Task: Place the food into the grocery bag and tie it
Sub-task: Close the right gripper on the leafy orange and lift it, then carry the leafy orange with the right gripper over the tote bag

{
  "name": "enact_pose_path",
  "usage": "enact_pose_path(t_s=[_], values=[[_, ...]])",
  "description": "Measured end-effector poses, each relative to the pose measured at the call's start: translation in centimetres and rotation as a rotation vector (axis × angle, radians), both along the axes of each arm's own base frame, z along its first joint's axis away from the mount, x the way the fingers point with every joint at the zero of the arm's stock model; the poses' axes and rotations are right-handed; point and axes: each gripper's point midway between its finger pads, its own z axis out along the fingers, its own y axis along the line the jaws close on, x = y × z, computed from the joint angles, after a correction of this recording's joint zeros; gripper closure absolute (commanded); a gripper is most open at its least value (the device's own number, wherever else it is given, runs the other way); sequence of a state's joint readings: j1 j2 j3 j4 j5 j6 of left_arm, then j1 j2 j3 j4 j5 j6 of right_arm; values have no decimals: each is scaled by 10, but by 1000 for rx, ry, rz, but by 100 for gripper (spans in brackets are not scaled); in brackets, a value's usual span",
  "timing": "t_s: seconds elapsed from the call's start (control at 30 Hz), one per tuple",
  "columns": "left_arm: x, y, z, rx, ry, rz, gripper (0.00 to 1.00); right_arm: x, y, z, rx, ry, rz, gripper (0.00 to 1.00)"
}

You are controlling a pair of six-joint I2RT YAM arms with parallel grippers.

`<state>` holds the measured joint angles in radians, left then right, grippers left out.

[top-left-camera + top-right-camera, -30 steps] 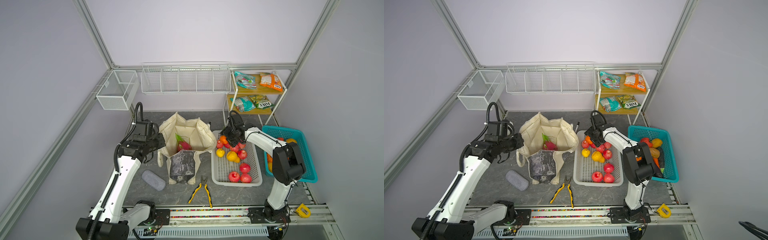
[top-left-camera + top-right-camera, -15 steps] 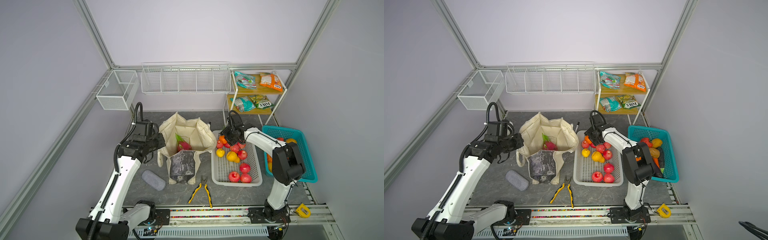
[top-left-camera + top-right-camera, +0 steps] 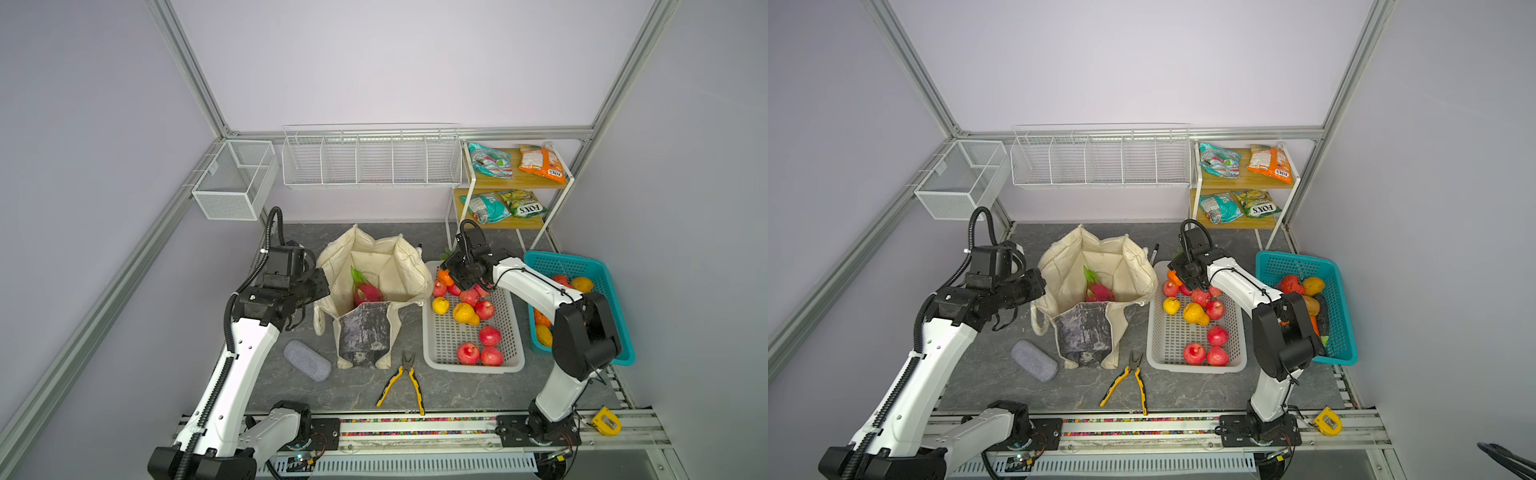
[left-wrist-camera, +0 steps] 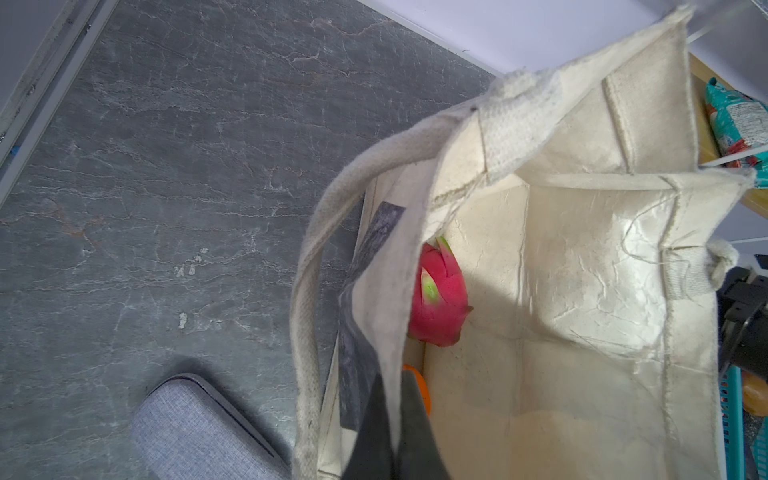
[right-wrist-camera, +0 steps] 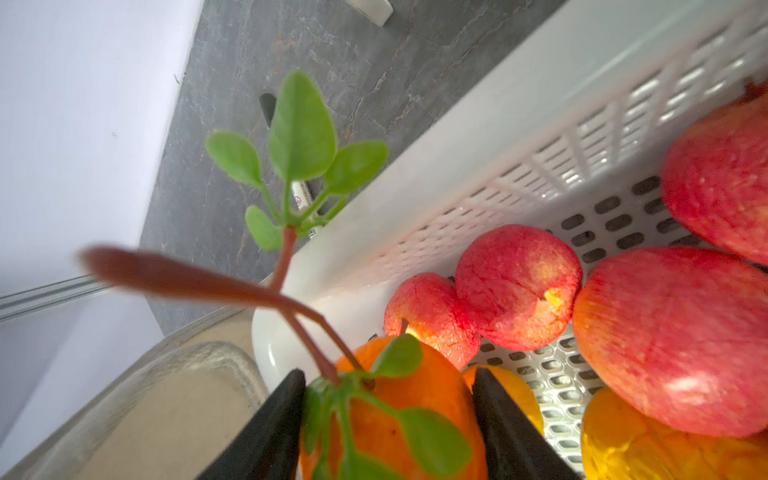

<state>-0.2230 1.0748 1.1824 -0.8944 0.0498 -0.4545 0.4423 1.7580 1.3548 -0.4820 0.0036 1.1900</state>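
A cream canvas tote bag (image 3: 399, 266) with a dark grey front panel stands open on a grey marbled surface (image 3: 353, 395), with a pink dragon fruit (image 3: 365, 291) inside. The left tool (image 4: 392, 374) is clenched on the bag's left-side rim. Just beside the bag, in a white perforated plastic basket (image 5: 498, 145), the right tool (image 5: 387, 371) grasps a round orange with a leafy stem (image 5: 415, 399), which lies next to red apples (image 5: 519, 286).

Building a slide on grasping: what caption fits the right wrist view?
Right gripper, fingers flanking a leafy-stemmed orange in the white basket, beside red apples.
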Motion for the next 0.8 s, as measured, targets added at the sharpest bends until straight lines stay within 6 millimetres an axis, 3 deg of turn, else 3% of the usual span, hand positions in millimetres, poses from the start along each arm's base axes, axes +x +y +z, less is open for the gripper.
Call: enact_pose_path(t_s=[0.27,0.4,0.57,0.63,0.8], values=[[-3,1,0,0,-4,1,100,-16,2,22,-10,-25,23,45],[-4,1,1,-2,-9,1,100,-30,5,43,-46,-56,69,44],[-6,2,1,-2,-11,6,100,-35,10,98,-92,-177,144,44],[-6,2,1,-1,-10,7,100,-36,14,131,-102,-261,182,45],[-7,3,1,1,-8,8,100,-46,31,192,-133,-434,302,46]])
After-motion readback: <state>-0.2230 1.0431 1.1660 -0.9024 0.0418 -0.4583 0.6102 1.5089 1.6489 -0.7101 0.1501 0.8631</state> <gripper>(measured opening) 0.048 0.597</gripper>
